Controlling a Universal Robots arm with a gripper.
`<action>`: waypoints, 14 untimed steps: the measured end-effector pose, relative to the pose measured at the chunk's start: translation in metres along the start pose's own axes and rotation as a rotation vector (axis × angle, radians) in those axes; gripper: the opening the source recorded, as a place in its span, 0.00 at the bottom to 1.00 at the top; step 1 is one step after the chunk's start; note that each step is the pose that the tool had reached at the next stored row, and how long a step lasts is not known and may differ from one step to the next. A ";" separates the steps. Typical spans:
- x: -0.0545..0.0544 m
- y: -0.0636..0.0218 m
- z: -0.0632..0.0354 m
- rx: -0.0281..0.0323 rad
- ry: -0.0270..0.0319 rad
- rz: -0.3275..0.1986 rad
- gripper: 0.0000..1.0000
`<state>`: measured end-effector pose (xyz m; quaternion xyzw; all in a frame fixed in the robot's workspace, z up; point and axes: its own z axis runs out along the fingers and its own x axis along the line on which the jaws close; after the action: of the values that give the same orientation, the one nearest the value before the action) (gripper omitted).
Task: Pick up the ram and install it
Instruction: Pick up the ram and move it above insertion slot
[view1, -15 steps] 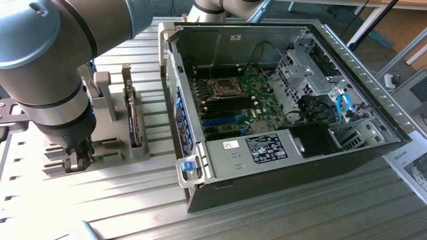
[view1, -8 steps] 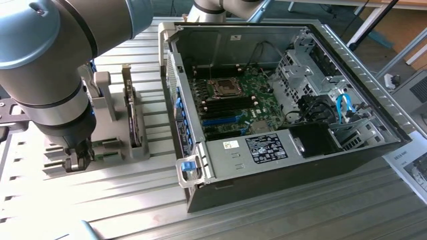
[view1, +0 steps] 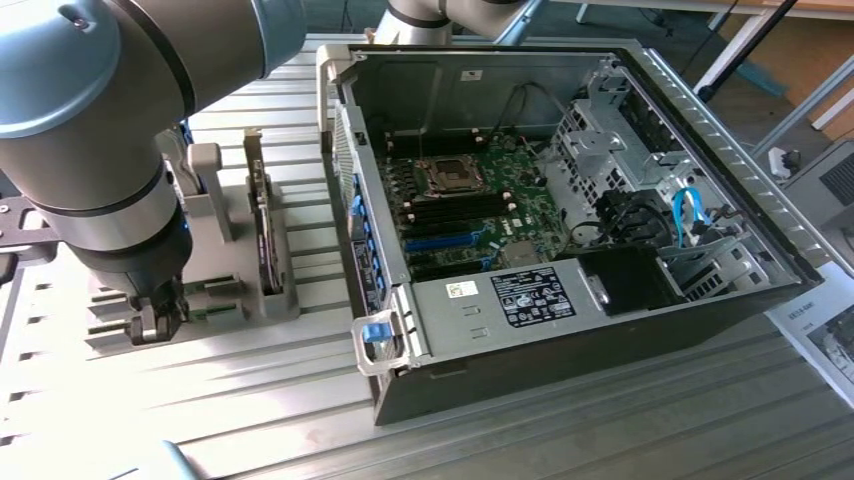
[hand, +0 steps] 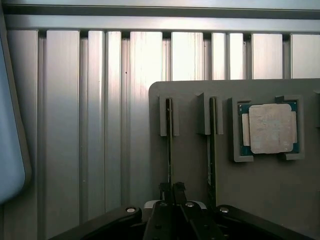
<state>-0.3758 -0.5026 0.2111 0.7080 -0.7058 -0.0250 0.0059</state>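
Two thin rams stand on edge in slots of a grey holder (hand: 190, 165). My gripper (hand: 172, 188) is down over the ram (hand: 169, 145) nearer the holder's edge, its two fingers pinched close on either side of the stick's middle. The ram still sits in its slot. The second ram (hand: 212, 150) stands untouched beside it. In the exterior view the gripper (view1: 154, 322) is low at the grey holder (view1: 220, 290), on the exterior view's left, away from the open computer case (view1: 534, 300) and its motherboard's memory slots (view1: 461, 208).
A square silver processor (hand: 270, 129) lies in its own pocket on the holder beyond the second ram. The ribbed aluminium table (hand: 100, 125) runs under everything. The case's blue latch (view1: 376, 335) and metal side wall (view1: 350, 200) stand between holder and motherboard. Papers (view1: 827, 340) lie at the right.
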 end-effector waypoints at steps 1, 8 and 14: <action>0.000 0.0000 0.0000 0.0000 0.0000 0.000 0.12; 0.000 0.0001 -0.0040 0.0000 0.0000 0.000 0.12; 0.000 -0.0004 -0.0120 0.0001 0.0000 0.000 0.12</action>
<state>-0.3749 -0.5025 0.2230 0.7080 -0.7058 -0.0250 0.0059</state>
